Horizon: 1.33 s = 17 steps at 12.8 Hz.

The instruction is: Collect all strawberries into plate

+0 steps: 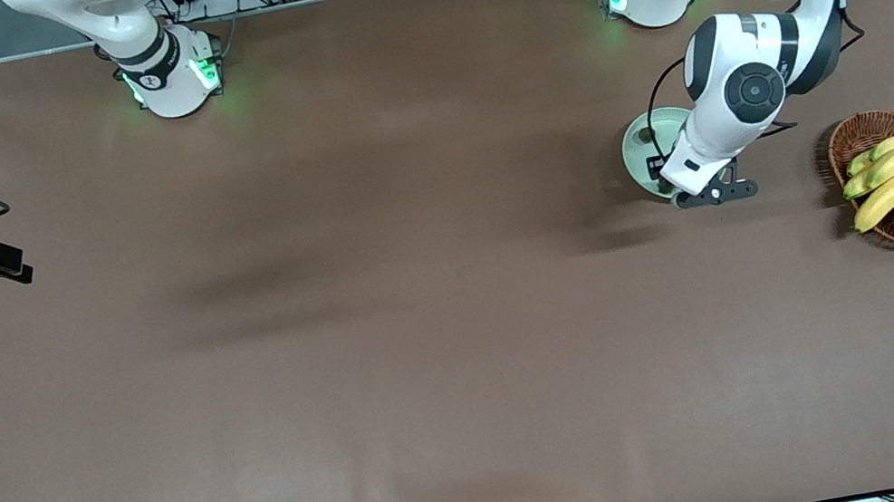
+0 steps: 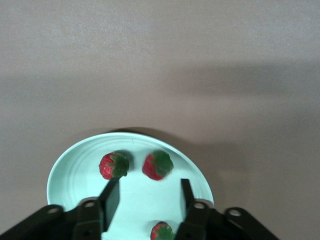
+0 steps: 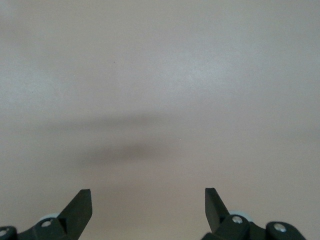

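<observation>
Strawberries (image 2: pixel 114 165), all three, are seen lying in the plate (image 2: pixel 65 172) under the left claw (image 2: pixel 148 197), parted and empty, while the right claw (image 3: pixel 148 207) is kept wide open, waiting; only withdrawal seems needed.

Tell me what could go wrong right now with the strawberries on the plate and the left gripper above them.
1. The left gripper hangs low over the plate with its fingers apart; one strawberry lies between them and could get nudged or dragged off if the arm pulls away sideways.
2. Two strawberries lie near the rim, so a bump to the plate might roll them onto the table.

The right gripper waits open, away from the plate.
</observation>
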{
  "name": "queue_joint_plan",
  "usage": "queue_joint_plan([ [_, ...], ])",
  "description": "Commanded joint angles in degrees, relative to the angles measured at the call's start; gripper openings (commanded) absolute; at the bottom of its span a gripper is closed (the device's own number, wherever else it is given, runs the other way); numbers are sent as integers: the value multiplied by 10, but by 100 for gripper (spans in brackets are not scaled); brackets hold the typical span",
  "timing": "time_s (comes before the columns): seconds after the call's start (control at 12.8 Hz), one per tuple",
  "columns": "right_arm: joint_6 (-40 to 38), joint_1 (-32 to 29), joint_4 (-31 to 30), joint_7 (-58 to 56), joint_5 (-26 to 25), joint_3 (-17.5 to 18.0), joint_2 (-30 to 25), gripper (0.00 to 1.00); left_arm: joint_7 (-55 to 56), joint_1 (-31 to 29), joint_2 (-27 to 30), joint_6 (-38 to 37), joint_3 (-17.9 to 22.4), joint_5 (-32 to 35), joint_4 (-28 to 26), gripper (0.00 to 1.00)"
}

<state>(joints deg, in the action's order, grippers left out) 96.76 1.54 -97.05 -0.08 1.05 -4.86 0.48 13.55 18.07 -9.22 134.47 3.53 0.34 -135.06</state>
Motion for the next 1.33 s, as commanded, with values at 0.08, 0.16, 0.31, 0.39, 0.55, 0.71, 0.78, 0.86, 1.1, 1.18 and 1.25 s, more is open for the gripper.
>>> queue_joint_plan([
  [0.08, 9, 7, 7, 5, -21, 5, -7, 100, 2, -7, 12, -15, 1, -7, 26, 100],
  [0.16, 7, 7, 7, 5, -21, 5, -7, 100, 2, -15, 10, -34, 1, -7, 47, 100],
  [0.31, -3, 7, 5, 4, -21, 4, -7, 100, -4, -30, -9, -93, 2, -6, 119, 100],
  [0.39, -14, 6, 7, 4, -20, 4, -9, 100, -5, -39, -18, -117, 2, -6, 152, 100],
  [0.55, -34, 4, 11, 3, -14, 3, -17, 100, -14, -72, -31, -126, -5, -3, 185, 100],
  [0.71, -59, 1, 40, 2, -14, 2, -15, 100, -30, -123, -33, -126, -39, -6, 220, 100],
  [0.78, -70, 1, 57, 3, -14, 2, -14, 100, -30, -152, -30, -126, -54, -5, 232, 100],
  [0.86, -78, 1, 76, 3, -14, 2, -12, 100, -30, -182, -26, -126, -72, -5, 247, 100],
  [1.1, -101, -9, 82, -1, -11, 0, -12, 100, -46, -240, -11, -157, -109, -8, 294, 100],
  [1.18, -102, -9, 82, -1, -11, 0, -12, 100, -46, -241, -8, -189, -107, -8, 321, 100],
  [1.25, -102, -7, 82, -2, -11, 1, -12, 100, -44, -240, -9, -224, -106, -7, 356, 100],
])
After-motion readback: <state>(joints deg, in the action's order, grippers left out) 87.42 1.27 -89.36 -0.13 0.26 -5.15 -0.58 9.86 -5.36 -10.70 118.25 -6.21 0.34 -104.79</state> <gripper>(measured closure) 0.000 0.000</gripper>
